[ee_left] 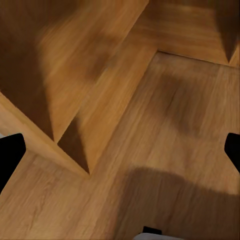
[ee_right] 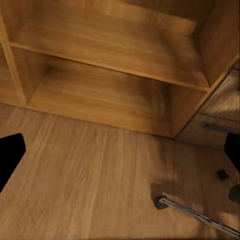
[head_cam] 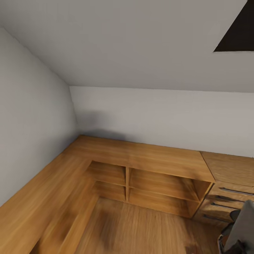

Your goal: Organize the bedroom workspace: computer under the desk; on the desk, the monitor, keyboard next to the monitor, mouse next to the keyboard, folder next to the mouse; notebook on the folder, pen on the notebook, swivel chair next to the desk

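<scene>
Swivel chair point(ee_right: 192, 212) is the one task item on show: in the right wrist view a chrome leg of its star base ends in a dark castor on the wooden floor point(ee_right: 90, 175), just beyond the right pincer point(ee_right: 120, 155) and off towards one fingertip. The right pincer is spread wide and grips nothing. Ahead of it stands a wooden shelf unit point(ee_right: 115, 65); both compartments seen here are bare. Beside them is a closed drawer point(ee_right: 212, 127), its contents hidden.

My guess is the chair will roll freely on its castors and spin if pushed off-centre. It is probably too heavy to lift, so a firm hold on the back or an armrest, neither clear here, looks best.

In the left wrist view the left pincer point(ee_left: 120, 152) is likewise wide open and empty, hanging over floor, with a wooden panel edge beyond it.

From the head, the shelf unit's four open compartments hold nothing, and the drawers are shut. A grey shape point(head_cam: 243, 225) sits in the lower corner; I cannot tell whether it is chair or arm.
</scene>
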